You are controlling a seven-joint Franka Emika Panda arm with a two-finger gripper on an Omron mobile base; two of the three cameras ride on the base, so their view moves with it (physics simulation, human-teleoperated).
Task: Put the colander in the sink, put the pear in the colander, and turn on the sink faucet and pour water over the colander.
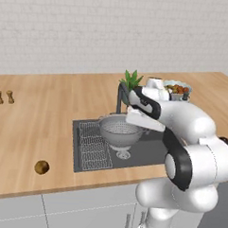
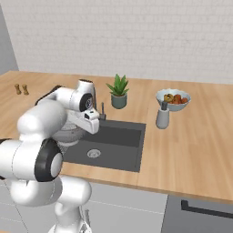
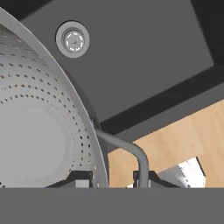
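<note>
In the hand view, the gripper [image 3: 111,179] at bottom centre is clamped on the colander's [image 3: 39,131] rim beside its side handle, the bowl filling the left of the frame. Beyond it, upper left, the drain marks the sink [image 3: 144,57] floor directly beneath, so the colander hangs above the basin. In the left base view, the pear [image 1: 41,167] lies lower left on the counter.

Colander [image 1: 120,129] hangs over the sink [image 1: 85,157], above the drain [image 1: 123,155], wire rack [image 1: 94,145] to its left. Faucet [image 1: 120,95] and potted plant [image 1: 132,81] stand behind the sink; fruit bowl [image 2: 172,99] right of the plant. Pear [image 1: 41,167] lies on the counter [image 1: 34,126] front-left of the sink, two shakers [image 1: 4,97] far back-left.
</note>
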